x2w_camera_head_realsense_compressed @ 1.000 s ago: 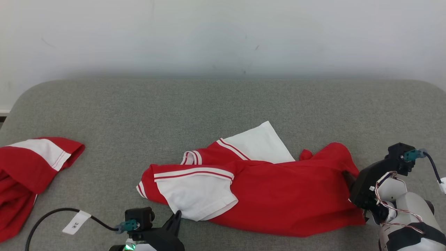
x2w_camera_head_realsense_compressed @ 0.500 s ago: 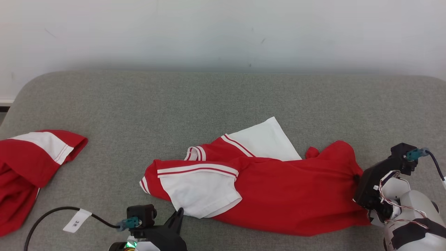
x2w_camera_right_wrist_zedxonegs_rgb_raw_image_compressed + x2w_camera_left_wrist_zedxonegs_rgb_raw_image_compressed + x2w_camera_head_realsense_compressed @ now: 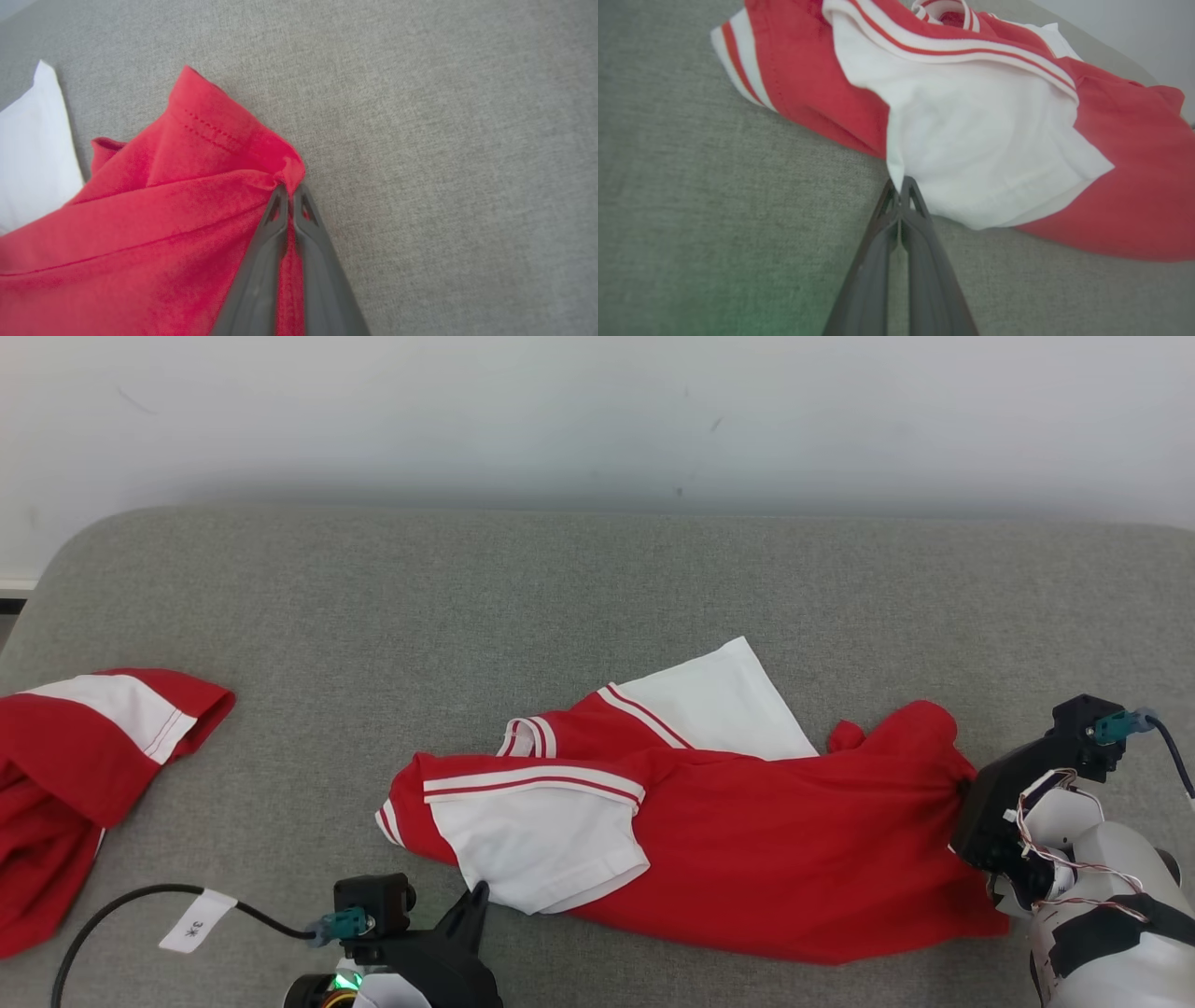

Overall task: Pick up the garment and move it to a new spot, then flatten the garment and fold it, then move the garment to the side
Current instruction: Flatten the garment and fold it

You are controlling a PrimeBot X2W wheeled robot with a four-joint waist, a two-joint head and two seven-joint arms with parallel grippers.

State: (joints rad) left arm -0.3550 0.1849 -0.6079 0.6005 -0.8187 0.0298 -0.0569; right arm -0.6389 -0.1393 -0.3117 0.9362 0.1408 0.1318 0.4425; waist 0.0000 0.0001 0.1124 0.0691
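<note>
Grey upholstered surface (image 3: 597,579) carries everything. Centre toward right edge, near front: garment (image 3: 775,859), crumpled. Left edge: second red-white shirt (image 3: 65,756). Right gripper (image 3: 290,193) just gone from spread to pinching red hem! Left gripper (image 3: 901,186) pinches white sleeve corner. Both ends caught, so lift looks ready.

The shirt (image 3: 747,859) lies rumpled on the padded surface (image 3: 597,579), right of centre, its length running left to right. Its near sleeve (image 3: 532,840) is folded on top at the left end and its far sleeve (image 3: 719,709) juts out behind. The left gripper (image 3: 901,179) sits at the near sleeve's front corner, tips pinching it — the right gripper (image 3: 290,189) nips the hem at the shirt's right end. A second shirt (image 3: 75,775) lies well apart at the surface's left edge. The wall (image 3: 597,411) stands behind.
</note>
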